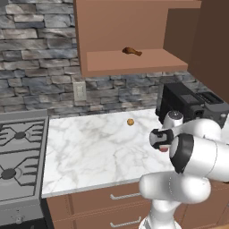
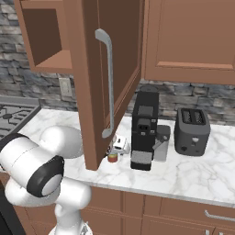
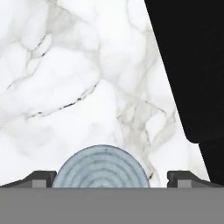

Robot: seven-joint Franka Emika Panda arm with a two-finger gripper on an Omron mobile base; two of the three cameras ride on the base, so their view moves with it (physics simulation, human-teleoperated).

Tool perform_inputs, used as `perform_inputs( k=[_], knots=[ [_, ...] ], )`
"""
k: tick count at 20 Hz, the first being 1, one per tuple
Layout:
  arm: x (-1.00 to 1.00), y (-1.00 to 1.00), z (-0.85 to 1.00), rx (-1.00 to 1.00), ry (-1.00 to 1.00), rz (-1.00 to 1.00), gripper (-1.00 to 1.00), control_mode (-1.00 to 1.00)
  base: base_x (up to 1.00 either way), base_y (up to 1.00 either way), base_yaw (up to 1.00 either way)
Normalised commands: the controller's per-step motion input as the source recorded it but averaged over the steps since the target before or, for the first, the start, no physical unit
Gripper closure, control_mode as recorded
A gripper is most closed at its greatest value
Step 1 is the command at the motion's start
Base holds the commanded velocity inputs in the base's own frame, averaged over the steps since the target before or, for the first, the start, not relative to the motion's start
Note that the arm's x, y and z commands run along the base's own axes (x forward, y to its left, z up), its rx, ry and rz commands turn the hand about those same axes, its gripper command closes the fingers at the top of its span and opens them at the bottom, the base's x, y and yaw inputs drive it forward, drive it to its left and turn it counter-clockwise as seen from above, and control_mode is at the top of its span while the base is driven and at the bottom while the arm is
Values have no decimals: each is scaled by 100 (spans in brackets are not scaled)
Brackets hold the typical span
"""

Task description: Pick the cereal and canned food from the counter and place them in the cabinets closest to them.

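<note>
The open cabinet point(image 1: 134, 60) hangs above the white marble worktop point(image 1: 94, 147), with its door point(image 2: 98, 69) swung out toward the robot. On its shelf lies a small brown food item point(image 1: 132, 51). The black coffee machine point(image 2: 144, 131) stands at the right of the worktop, and the toaster point(image 2: 192, 131) is further right.

The hand point(image 3: 112, 177) points straight down at the worktop, just left of the coffee machine, and its two fingers stand wide apart with nothing between them yet. The can point(image 3: 101, 168) stands upright directly below the hand, its round ribbed lid between the two fingertips point(image 3: 41, 178). So I judge that the coming move is a straight descent along the can's vertical axis. I cannot find the cereal box.
</note>
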Motion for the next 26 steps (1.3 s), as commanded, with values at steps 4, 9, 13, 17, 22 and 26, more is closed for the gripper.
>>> perform_inputs(
  k=[4,9,13,17,22,26],
  knots=[
    [5,0,-14,0,0,0,-100,-100,0,0,0],
    [2,0,-14,0,0,0,-100,-100,0,0,0],
    [0,0,-9,0,0,0,100,-100,0,0,0],
    [0,0,0,0,0,0,100,-100,0,0,0],
    [0,0,0,0,0,0,100,-100,0,0,0],
    [0,0,11,0,0,-1,100,-100,0,0,0]
  ],
)
